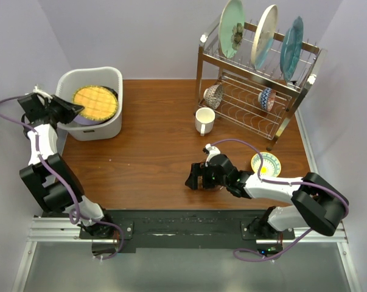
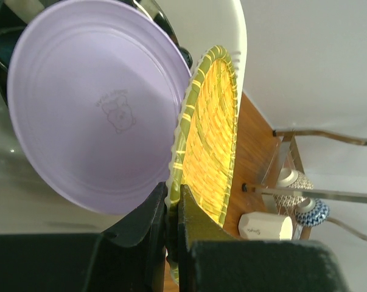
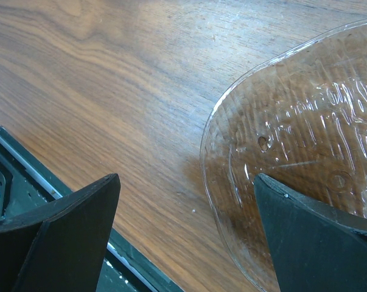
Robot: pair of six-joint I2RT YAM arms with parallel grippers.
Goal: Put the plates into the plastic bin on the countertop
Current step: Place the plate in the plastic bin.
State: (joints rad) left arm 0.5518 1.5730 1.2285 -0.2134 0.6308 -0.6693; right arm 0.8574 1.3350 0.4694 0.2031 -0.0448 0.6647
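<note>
The yellow plate [image 2: 210,140] has a green edge and hangs on its side over the white bin [image 1: 98,129], at the far left of the tabletop [image 1: 153,140]. The left fingers [image 2: 184,219] are pinched tight on its bottom edge. The plate looks thin, stiff and woven. I think it is light, but held by one edge like this it could swing or slip out. It should go down slowly, and the fingers should only let go when it rests on something.

Right beside it, a purple plate [image 2: 92,109] is already in the bin. The two plates are very close and may bump.

Near the front, a clear plate [image 3: 305,152] lies flat on the tabletop. It looks like glass, so it could be slippery and could break. The right fingers [image 1: 191,179] are wide apart and hold nothing. One sits over its edge and the other over bare wood. The rim is the only good place to grab it.

Farther back, a green plate [image 1: 232,27], a cream plate [image 1: 263,38] and a blue plate [image 1: 291,47] stand in the rack [image 1: 256,91]. Their top edges stick up and look easy to pinch.
</note>
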